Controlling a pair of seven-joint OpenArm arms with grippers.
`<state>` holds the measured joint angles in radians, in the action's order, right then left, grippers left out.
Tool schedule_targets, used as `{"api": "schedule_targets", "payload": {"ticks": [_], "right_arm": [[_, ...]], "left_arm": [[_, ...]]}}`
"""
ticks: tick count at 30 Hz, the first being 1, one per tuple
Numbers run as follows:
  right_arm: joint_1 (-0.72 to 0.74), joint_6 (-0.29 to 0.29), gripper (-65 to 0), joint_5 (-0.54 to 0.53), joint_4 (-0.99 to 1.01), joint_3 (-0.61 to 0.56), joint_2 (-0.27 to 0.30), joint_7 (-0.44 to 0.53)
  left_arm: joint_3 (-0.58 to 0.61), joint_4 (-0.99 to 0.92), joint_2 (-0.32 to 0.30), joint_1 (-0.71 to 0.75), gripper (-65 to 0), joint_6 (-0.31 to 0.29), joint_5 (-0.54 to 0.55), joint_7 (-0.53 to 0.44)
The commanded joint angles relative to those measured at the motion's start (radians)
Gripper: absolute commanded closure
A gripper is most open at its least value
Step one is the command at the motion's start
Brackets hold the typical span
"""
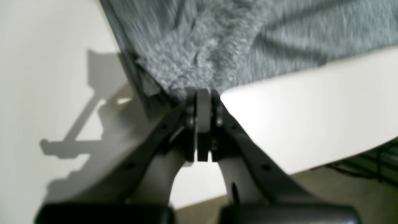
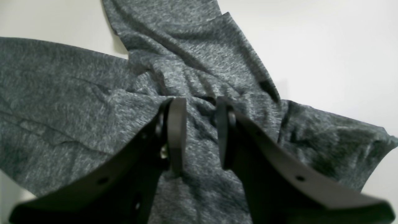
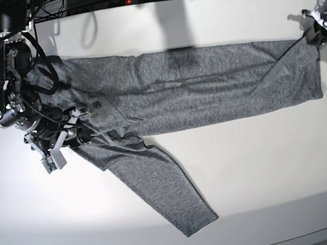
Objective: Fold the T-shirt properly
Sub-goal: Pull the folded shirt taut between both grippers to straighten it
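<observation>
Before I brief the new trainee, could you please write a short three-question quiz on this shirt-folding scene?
1. True or false: the left gripper is shut on a corner of the T-shirt.
2. Which way does the loose sleeve lie in the base view? A) toward the near edge of the table B) folded over the body C) hanging off the table
3. Fill in: the jaws of the right gripper stand ____ above bunched fabric.

Key: 1 true; 2 A; 3 apart.
</observation>
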<state>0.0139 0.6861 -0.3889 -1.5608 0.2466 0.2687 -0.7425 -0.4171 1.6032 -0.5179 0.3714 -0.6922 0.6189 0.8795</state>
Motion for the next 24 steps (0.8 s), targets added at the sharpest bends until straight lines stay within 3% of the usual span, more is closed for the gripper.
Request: {"api": "schedule_targets", "payload": {"ticks": [1, 7, 14, 18, 21, 24], "right_arm": [[0.019, 0.006, -17.3, -0.012, -0.02, 0.003, 0.011, 0.017], [0.019, 0.006, -17.3, -0.011, -0.02, 0.003, 0.011, 0.016], [0.019, 0.006, -17.3, -0.008, -0.02, 0.003, 0.011, 0.017], [0.019, 0.006, -17.4, -0.008, -0.02, 0.003, 0.011, 0.046], [0.032, 0.006, -17.7, -0.008, -0.02, 0.003, 0.011, 0.07], [0.055, 0.006, -24.9, -0.008, -0.02, 0.003, 0.011, 0.14]], "left_arm": [[-0.008, 0.015, -0.021, 0.0, 0.0, -0.006, 0.001, -0.017], [-0.008, 0.015, -0.029, 0.006, 0.0, -0.006, -0.107, -0.016], [-0.009, 0.015, -0.102, 0.014, 0.0, 0.0, -0.106, -0.005], [-0.009, 0.015, -0.109, 0.014, 0.0, 0.034, -0.093, -0.008], [-0.009, 0.015, -0.109, 0.011, 0.0, 0.034, -0.045, -0.055], [-0.009, 0.015, -0.106, 0.0, 0.0, 0.034, 0.015, -0.15]]}}
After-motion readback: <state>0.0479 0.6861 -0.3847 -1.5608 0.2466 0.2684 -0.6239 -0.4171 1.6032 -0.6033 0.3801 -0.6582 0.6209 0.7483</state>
